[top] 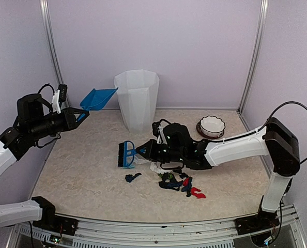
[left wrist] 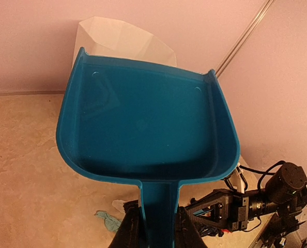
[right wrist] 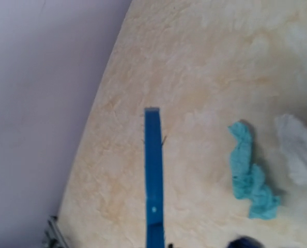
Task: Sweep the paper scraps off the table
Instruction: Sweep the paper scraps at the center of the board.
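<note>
**Two arms loaded, scraps on the table**

We see the left arm raised, the left gripper (top: 77, 114) pinching the handle of the dustpan (top: 98, 98), which hangs in the air beside the bin (top: 137, 101). The right arm stretches low across the table (top: 76, 170), the right gripper (top: 144, 150) clamped tight on the brush (top: 126, 154). The paper scraps (top: 178, 182) lie clustered by that forearm. Its wrist view crops the fingers out.
</note>
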Available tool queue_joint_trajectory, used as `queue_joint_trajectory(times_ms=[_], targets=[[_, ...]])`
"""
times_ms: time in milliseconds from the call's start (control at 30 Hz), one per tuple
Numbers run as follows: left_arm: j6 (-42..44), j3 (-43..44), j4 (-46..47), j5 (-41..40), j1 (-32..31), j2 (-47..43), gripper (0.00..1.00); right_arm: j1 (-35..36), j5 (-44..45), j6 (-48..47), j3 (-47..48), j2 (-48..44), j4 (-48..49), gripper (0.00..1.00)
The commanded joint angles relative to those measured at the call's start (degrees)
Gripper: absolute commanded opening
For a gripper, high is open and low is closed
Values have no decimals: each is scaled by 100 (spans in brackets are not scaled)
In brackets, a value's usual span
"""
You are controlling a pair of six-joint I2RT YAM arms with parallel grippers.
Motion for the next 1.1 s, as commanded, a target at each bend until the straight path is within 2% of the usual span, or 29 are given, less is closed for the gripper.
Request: queue_joint_trajectory(times_ms=[0, 200, 433, 667, 1067], targets=[[486, -271, -63, -321, 29, -302, 0, 51, -125, 1218, 586, 661, -55, 0], [506, -726, 186, -309, 29, -614, 0, 50, -104, 1848, 1572, 1554, -851, 0], [528, -799, 89, -364, 29, -661, 0, 0, 192, 2085, 1981, 1942, -1510, 0], [485, -829, 53, -442, 30, -666, 0, -197, 248, 2206, 1438, 1778, -1770, 0], [437, -873, 44, -462, 29, -676, 0, -581, 433, 2213, -246, 663, -1907, 0]])
